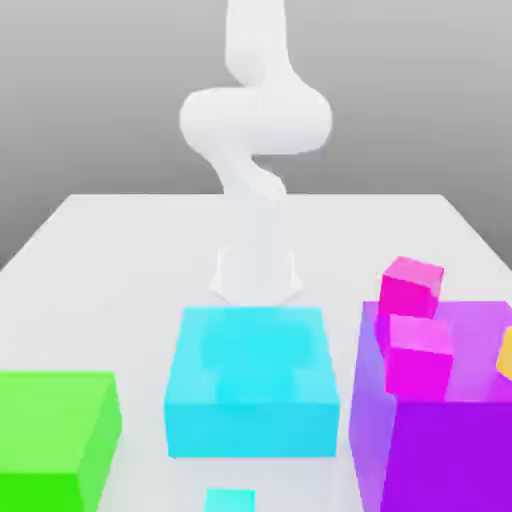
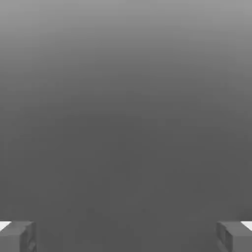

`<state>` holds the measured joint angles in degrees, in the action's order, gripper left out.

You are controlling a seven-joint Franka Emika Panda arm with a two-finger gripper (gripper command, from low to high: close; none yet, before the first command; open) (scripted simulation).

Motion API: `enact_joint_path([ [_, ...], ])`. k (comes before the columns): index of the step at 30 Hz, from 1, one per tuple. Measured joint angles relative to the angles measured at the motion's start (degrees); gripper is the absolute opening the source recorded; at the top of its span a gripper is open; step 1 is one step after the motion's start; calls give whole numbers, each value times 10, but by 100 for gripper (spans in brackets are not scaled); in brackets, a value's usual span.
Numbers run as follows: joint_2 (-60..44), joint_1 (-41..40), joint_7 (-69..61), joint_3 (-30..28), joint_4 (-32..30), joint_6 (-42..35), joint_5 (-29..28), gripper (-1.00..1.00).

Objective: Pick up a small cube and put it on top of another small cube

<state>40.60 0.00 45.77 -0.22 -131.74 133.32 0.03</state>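
Small magenta cubes (image 1: 419, 355) (image 1: 410, 288) sit on the big purple block (image 1: 455, 450); the grey two-finger gripper (image 2: 126, 237) is spread wide, holding nothing.

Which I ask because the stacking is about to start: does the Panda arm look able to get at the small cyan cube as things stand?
Probably yes: the gripper is open and nothing lies on the cube, though the big cyan block stands between it and the arm's base.

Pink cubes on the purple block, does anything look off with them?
Yes: the farther pink cube sits turned askew from the nearer one, atop the purple block's left side in the exterior view.
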Motion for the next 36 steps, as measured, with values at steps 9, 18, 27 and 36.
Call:
enact_joint_path([
  [9,-191,-2,-4,-7,2,56,3,0],
  [18,-377,-5,-9,-13,3,111,8,0],
  [27,-564,-12,-13,-14,5,166,11,0],
  [36,-687,-16,-17,-11,22,244,16,-100],
])
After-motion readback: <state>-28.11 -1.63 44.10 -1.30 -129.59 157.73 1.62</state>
